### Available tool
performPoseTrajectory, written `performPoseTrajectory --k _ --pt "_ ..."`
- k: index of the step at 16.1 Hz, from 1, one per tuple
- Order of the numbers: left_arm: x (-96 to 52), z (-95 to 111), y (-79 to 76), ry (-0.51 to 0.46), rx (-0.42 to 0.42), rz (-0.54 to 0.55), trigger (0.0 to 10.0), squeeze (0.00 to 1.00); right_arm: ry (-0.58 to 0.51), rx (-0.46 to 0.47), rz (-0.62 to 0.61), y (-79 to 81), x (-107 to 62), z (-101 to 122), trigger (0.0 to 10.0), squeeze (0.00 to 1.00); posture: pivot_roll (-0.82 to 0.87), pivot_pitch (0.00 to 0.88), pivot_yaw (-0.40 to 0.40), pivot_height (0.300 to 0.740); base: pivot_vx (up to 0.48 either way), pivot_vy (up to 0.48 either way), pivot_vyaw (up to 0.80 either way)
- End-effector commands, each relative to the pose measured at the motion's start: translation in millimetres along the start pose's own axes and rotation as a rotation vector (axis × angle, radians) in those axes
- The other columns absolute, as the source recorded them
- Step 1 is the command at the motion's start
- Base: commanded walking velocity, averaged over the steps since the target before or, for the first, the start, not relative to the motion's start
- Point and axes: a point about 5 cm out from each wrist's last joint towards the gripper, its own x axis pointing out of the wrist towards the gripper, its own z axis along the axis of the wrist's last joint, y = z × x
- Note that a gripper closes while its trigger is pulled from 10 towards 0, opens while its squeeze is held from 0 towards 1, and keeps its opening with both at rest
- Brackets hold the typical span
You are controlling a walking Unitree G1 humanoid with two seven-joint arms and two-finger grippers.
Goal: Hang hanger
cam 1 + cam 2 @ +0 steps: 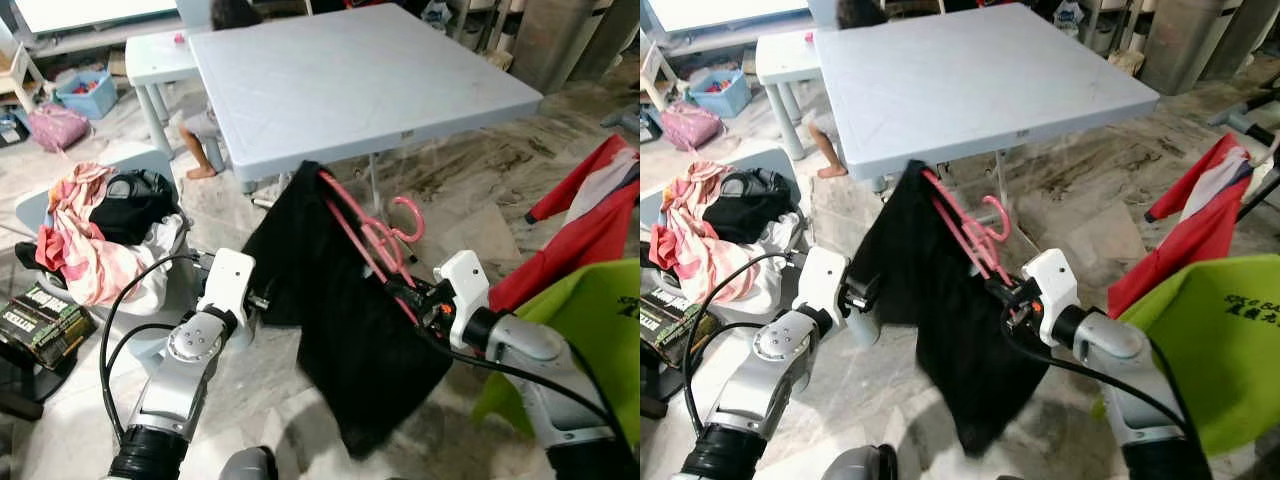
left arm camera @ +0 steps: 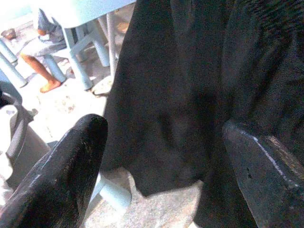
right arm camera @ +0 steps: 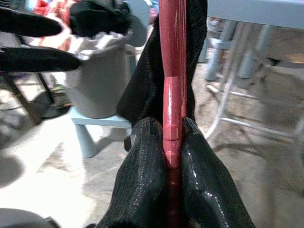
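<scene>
The pink hanger (image 1: 365,235) is held up in front of the robot, in the air below the near edge of the pale blue table (image 1: 350,80), with a black garment (image 1: 350,330) draped over it and hanging down toward the marbled floor (image 1: 470,190). Its hook (image 1: 410,215) curls up and outward on the side toward the table, free of any support. The right gripper (image 3: 173,142) is clamped on one pink arm of the hanger, both black fingers pressed flat against the plastic in the right wrist view, with the cloth trailing behind the bar. The left gripper (image 2: 161,156) sits just beside the garment's left edge with its fingers spread wide apart and nothing between them; dark fabric fills the space ahead of it. To the robot's left stands a pale basket (image 1: 170,280) heaped with mixed clothes (image 1: 85,225), on a low stool. To its right hang a red garment (image 1: 590,210) and a lime green garment (image 1: 590,330), apparently already on a drying rack, though the rail itself cannot be made out. A seated person's bare leg (image 1: 195,145) shows behind the table. Judgement: the garment is still being fitted on the hanger, with the open left gripper reaching for the cloth. The next move calls for bringing the left gripper and the garment together, gripping the cloth and settling it on the hanger, keeping the cloth from slipping off.
</scene>
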Motion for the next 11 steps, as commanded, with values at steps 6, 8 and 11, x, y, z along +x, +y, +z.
performPoseTrajectory --k 6,8,11 --pt "6.3 21 -0.6 -0.124 -0.175 -0.02 10.0 0.0 -0.032 0.002 0.203 17.9 -3.7 23 10.0 0.0 -0.08 0.048 0.022 0.74 0.0 0.0 0.0" --pt "6.0 30 -9.6 -0.18 -0.206 -0.078 10.0 0.18 -0.012 -0.021 0.21 24.2 4.7 16 10.0 0.0 -0.08 0.048 0.022 0.74 0.0 0.0 0.0" --pt "4.3 37 -18.8 -0.22 -0.203 -0.122 10.0 1.0 -0.06 -0.063 0.089 20.7 31.3 18 10.0 0.0 -0.08 0.053 0.025 0.74 0.0 0.0 0.0"
